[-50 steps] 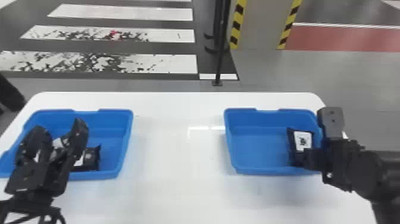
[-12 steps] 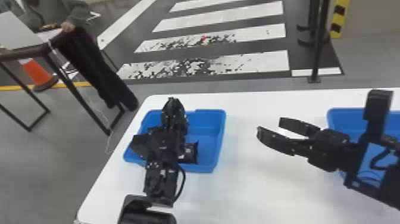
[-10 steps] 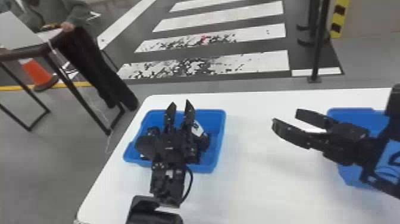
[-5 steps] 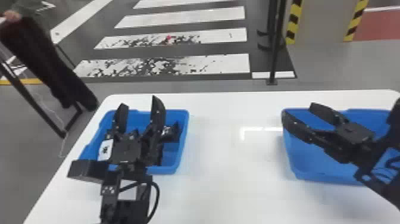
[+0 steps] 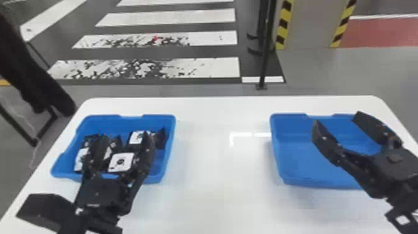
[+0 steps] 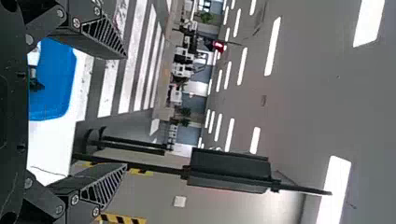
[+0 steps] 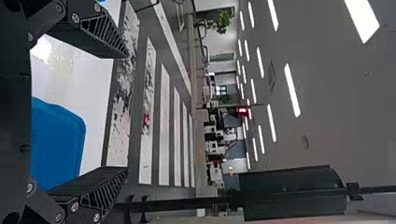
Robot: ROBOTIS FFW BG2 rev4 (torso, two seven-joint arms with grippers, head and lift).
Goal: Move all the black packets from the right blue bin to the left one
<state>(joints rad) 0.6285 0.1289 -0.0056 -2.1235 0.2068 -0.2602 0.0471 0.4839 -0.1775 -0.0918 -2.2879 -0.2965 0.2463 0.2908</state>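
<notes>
Left blue bin (image 5: 169,152), on the white counter (image 5: 224,193): contains several black packets (image 5: 121,162) with white labels, grouped from its left side toward its right. Left end effector (image 5: 126,137): over the near side of the left blue bin, fingers apart. Right blue bin (image 5: 304,161): well to the right of the left blue bin, blue floor exposed. Right end effector (image 5: 336,118): right of the left blue bin, above the right one, fingers spread.
</notes>
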